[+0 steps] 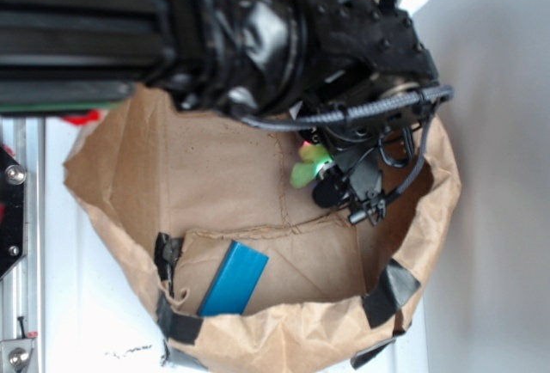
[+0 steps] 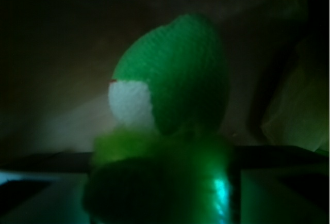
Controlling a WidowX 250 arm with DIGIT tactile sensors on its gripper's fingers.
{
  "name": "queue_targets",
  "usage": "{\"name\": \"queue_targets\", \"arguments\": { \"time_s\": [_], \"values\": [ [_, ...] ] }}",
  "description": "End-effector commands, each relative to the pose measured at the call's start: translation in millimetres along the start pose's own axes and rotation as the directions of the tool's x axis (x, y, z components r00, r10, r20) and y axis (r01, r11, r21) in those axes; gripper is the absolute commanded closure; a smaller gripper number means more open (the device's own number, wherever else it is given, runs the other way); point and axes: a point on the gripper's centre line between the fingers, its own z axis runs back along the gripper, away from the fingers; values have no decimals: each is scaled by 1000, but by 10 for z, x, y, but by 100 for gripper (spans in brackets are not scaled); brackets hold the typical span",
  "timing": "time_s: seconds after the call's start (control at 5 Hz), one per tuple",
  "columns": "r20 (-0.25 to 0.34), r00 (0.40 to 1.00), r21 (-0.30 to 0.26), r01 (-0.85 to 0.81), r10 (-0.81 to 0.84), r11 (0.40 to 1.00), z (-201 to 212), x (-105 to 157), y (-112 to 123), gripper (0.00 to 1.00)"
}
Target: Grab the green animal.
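In the exterior view I am seeing a flat blue rectangular block [image 1: 235,280] lying at the lower left inside the crumpled brown paper bag [image 1: 434,227]. Right of centre, the fuzzy yellow-green plush animal [image 1: 308,167] is held in the black gripper [image 1: 348,186], partly hidden by it. The gripper is clenching the animal. In the wrist view, the animal is filling the centre.
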Motion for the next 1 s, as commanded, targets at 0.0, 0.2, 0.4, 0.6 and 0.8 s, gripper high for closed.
{"name": "queue_targets", "arguments": {
  "time_s": [0.0, 0.2, 0.4, 0.6, 0.8],
  "values": [
    [74, 980, -68, 188, -183, 980, 499, 84, -92, 100],
    [71, 969, -97, 243, -237, 965, 612, 6, -78, 100],
    [109, 955, -104, 288, -276, 952, 702, -160, -48, 100],
    [110, 946, -103, 317, -306, 943, 791, -269, -56, 100],
    [117, 949, -51, 300, -293, 953, 857, -393, -25, 100]
  ]
}}
